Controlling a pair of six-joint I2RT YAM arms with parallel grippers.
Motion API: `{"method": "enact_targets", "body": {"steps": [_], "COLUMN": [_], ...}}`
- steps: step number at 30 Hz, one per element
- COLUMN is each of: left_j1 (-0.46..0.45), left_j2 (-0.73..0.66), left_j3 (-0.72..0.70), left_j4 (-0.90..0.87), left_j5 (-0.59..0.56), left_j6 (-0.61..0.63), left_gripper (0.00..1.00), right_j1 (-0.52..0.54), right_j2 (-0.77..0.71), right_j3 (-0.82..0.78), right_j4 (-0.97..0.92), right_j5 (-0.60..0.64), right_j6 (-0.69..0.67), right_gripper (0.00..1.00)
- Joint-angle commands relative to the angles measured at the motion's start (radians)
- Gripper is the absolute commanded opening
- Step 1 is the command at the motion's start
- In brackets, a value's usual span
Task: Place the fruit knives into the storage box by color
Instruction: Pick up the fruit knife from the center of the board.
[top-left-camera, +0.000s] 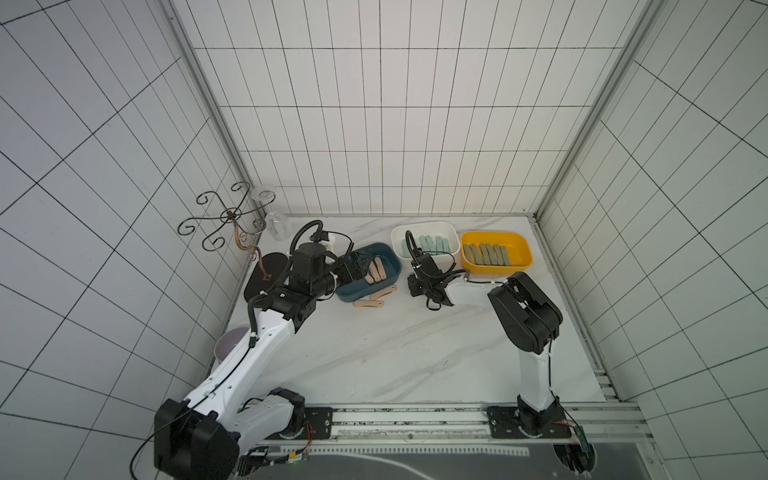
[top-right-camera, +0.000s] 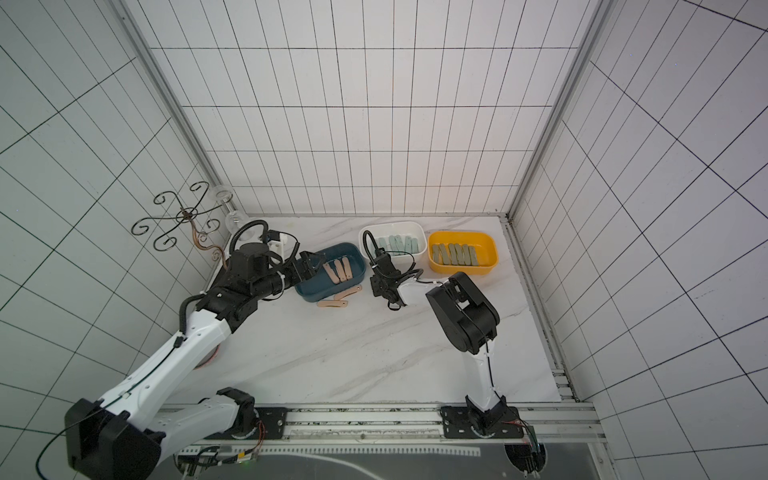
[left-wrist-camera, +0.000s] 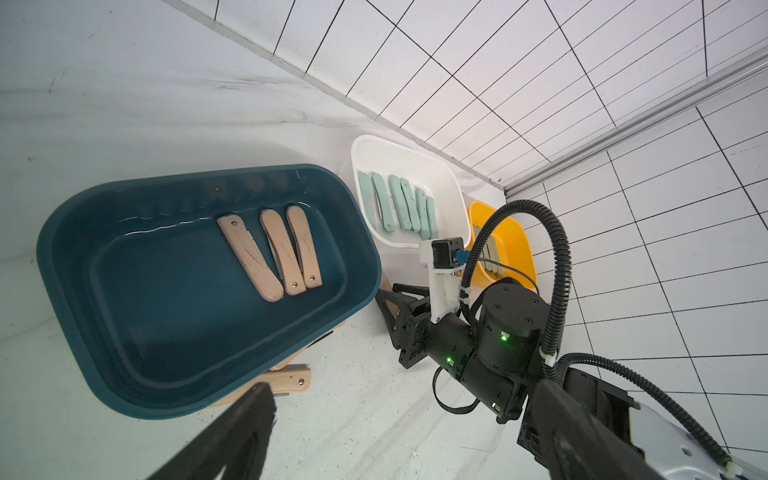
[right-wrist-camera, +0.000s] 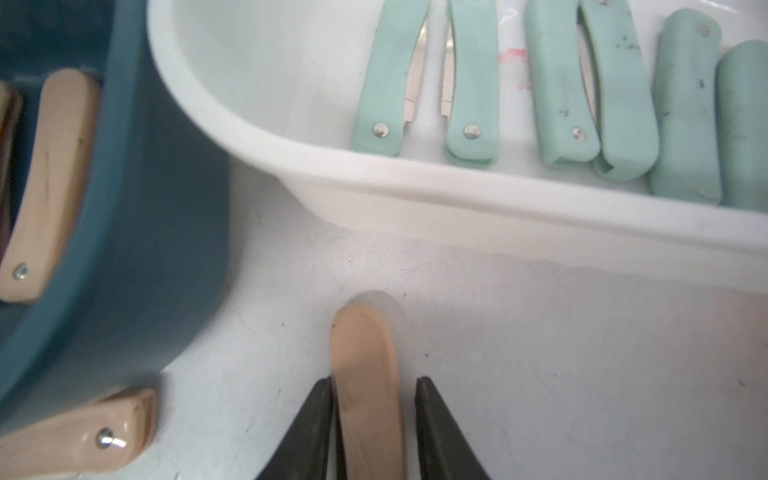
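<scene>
Three round-cornered glossy plastic tubs in a row on the marbled table (top-left-camera: 374, 353): blue tub (left-wrist-camera: 166, 299), white tub (left-wrist-camera: 424, 166), yellow tub (top-left-camera: 494, 269). Blue holds three peach knives (left-wrist-camera: 278, 253); white, six mint knives (left-wrist-camera: 399, 203); yellow, six olive-grey knives (top-left-camera: 486, 254). All are flat, round-ended, riveted bars. Two loose peach knives (top-left-camera: 368, 304) lie just beside the blue tub. One more peach knife (right-wrist-camera: 365, 345) sits before the gap between the blue and white tubs, straddled by the right gripper (right-wrist-camera: 374, 380): one finger against it, a sliver of gap at the other, so a firm clamp cannot be told. Left gripper (top-left-camera: 361, 266) over the blue tub, fingers spread wide, empty
</scene>
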Motion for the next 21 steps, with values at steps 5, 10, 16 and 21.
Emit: {"method": "enact_targets", "body": {"steps": [5,10,16,21], "left_j1": [-0.005,0.006,0.077,0.150], "left_j2": [0.007,0.018,0.035,0.055], "left_j3": [-0.005,-0.003,-0.001,0.000], "left_j4": [0.033,0.042,0.063,0.080], "left_j5": [-0.023,-0.032,0.007,0.045], "left_j6": [-0.010,-0.017,-0.025,-0.020], "left_gripper": [0.97,0.97,0.97,0.97], "right_j1": [0.005,0.002,0.002,0.003], "right_j2": [-0.019,-0.105,-0.224,-0.318], "right_j3": [-0.025,-0.058,-0.110,-0.106], "right_j4": [-0.091,-0.085,-0.088,-0.105], "right_j5": [0.015,-0.005,-0.032,-0.078], "right_j6": [0.000,0.018,0.037,0.050], "right_gripper": [0.24,0.24,0.24,0.24]}}
